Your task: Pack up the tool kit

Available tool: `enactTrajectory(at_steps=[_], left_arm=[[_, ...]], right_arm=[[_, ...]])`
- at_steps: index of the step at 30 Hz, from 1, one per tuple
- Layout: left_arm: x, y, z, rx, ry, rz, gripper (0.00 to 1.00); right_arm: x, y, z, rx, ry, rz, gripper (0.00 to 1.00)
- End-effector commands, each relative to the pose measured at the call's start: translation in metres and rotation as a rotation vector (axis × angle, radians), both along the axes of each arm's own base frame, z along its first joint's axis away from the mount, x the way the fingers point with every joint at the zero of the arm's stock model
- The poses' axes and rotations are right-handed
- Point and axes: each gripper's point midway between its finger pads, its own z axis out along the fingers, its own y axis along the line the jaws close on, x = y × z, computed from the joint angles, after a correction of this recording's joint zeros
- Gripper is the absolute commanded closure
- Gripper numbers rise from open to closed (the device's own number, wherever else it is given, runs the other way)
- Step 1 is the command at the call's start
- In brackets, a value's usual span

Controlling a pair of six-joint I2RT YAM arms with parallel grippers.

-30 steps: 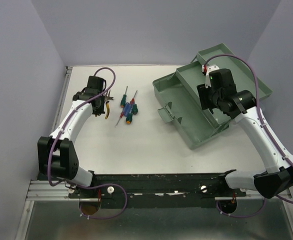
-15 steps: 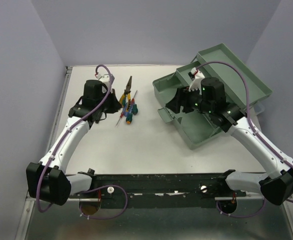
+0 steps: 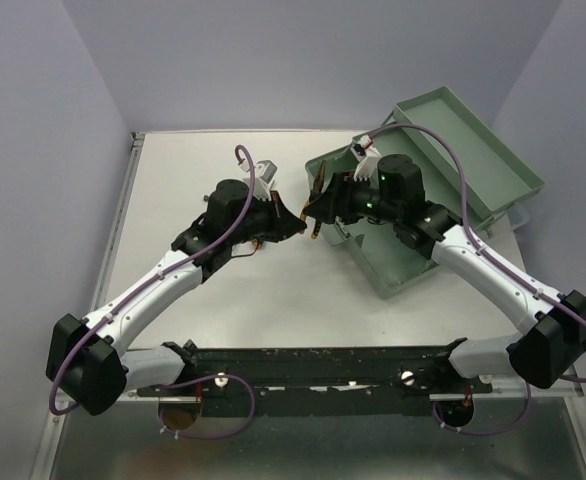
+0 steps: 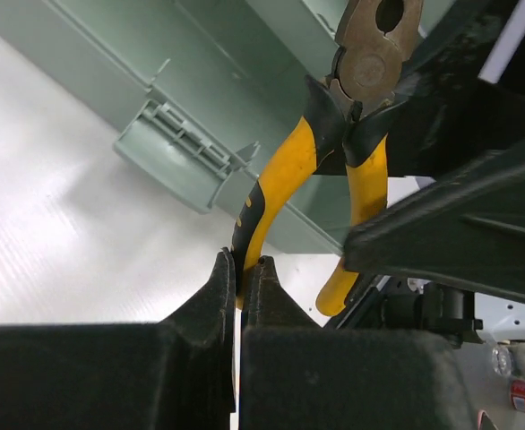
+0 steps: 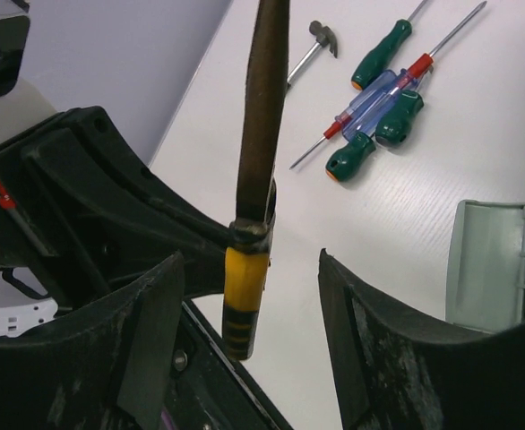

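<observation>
My left gripper (image 3: 299, 222) (image 4: 240, 262) is shut on one handle of the yellow-black pliers (image 3: 318, 203) (image 4: 289, 170) and holds them in the air at the left edge of the grey-green toolbox (image 3: 403, 265) (image 4: 200, 90). My right gripper (image 3: 325, 205) (image 5: 249, 260) is open. Its fingers stand on either side of the pliers (image 5: 246, 296) without touching them. Several screwdrivers (image 5: 379, 112) with green, red and blue handles and a small hammer (image 5: 316, 43) lie on the table beyond, seen in the right wrist view. In the top view my left arm hides them.
The toolbox lies open at the right rear with its lid (image 3: 473, 140) tipped back towards the wall. Its front latch (image 4: 177, 152) sticks out towards the pliers. White table (image 3: 273, 300) lies in front of the arms; purple walls close the sides.
My left gripper has carried the pliers right, from beside the screwdrivers to the toolbox's left edge. My right gripper has come left out of the box, its open fingers now around the pliers.
</observation>
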Motion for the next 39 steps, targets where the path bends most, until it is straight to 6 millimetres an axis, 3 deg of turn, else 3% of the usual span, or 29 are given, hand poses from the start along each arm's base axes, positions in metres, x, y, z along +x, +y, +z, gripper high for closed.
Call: enactTrajectory(at_steps=[1, 2, 4, 5, 6, 8, 9, 14, 17, 21, 27, 31, 33, 34, 36, 39], left_arm=[[-0.003, -0.022, 0.036, -0.103, -0.082, -0.041, 1.00], [-0.005, -0.026, 0.038, -0.108, -0.086, -0.055, 1.00], [-0.007, -0.028, 0.041, -0.112, -0.094, -0.068, 0.98], [-0.008, -0.028, 0.043, -0.112, -0.101, -0.076, 0.85], [-0.009, -0.029, 0.046, -0.108, -0.110, -0.088, 0.54], [-0.010, -0.025, 0.048, -0.065, -0.135, -0.105, 0.06], [-0.008, -0.022, 0.050, -0.027, -0.158, -0.102, 0.01], [0.013, 0.027, 0.047, 0.177, -0.217, 0.001, 0.01], [0.027, 0.060, 0.042, 0.236, -0.213, 0.077, 0.01], [0.040, 0.096, 0.035, 0.271, -0.180, 0.160, 0.01], [0.049, 0.123, 0.020, 0.358, -0.166, 0.211, 0.01], [0.052, 0.121, -0.004, 0.392, -0.073, 0.193, 0.01], [0.054, 0.119, -0.018, 0.423, -0.021, 0.161, 0.01], [0.055, 0.121, -0.026, 0.454, 0.005, 0.149, 0.01], [0.059, 0.125, -0.039, 0.513, 0.049, 0.136, 0.01], [0.065, 0.126, -0.051, 0.561, 0.088, 0.111, 0.01]], right_arm=[[0.001, 0.011, 0.002, 0.022, -0.007, 0.031, 0.37], [0.002, 0.011, 0.002, 0.018, -0.011, 0.028, 0.44], [0.005, 0.006, 0.003, 0.000, -0.027, 0.004, 0.69], [0.007, 0.003, 0.004, -0.021, -0.045, -0.007, 0.87], [0.008, -0.003, 0.006, -0.044, -0.059, -0.028, 0.99], [0.017, -0.021, 0.013, -0.134, -0.122, -0.086, 1.00], [0.021, -0.032, 0.017, -0.194, -0.158, -0.123, 1.00], [0.060, -0.131, 0.027, -0.698, -0.330, -0.403, 0.99], [0.076, -0.195, 0.030, -1.047, -0.316, -0.548, 0.99], [0.088, -0.243, 0.009, -1.287, -0.195, -0.554, 0.99], [0.108, -0.269, -0.017, -1.513, -0.173, -0.527, 0.99], [0.118, -0.288, -0.034, -1.588, -0.094, -0.529, 0.99], [0.121, -0.296, -0.042, -1.599, -0.055, -0.524, 0.94], [0.121, -0.297, -0.045, -1.595, -0.037, -0.520, 0.89], [0.121, -0.297, -0.051, -1.560, -0.017, -0.505, 0.63], [0.120, -0.290, -0.053, -1.489, -0.017, -0.486, 0.42]])
